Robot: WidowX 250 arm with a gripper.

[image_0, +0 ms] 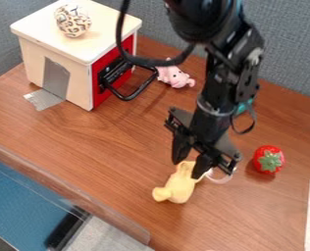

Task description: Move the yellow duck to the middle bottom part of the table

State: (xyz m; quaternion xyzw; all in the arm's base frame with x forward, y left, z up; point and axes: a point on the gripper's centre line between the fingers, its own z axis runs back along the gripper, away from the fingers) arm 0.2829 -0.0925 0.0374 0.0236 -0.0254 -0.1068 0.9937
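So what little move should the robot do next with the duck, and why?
Perhaps ease the yellow duck slightly toward the bottom of the table: the gripper is at the duck's upper end, and brown wood shows below the duck.

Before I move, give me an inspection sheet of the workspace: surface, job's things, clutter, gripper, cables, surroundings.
Surface: brown wood-grain table, grey tape at the box's foot, pale strips along the right edge.
Job's things: yellow duck lying on the table, in the lower middle of the view.
Clutter: red strawberry right of the gripper; pink toy pig by the black handle of the white-topped box; patterned ball on the box; teal item partly behind the arm.
Gripper: black gripper down at the duck's upper end; grip unconfirmed.
Cables: black cable looping from the arm past the box.
Surroundings: grey fabric panels behind the table.
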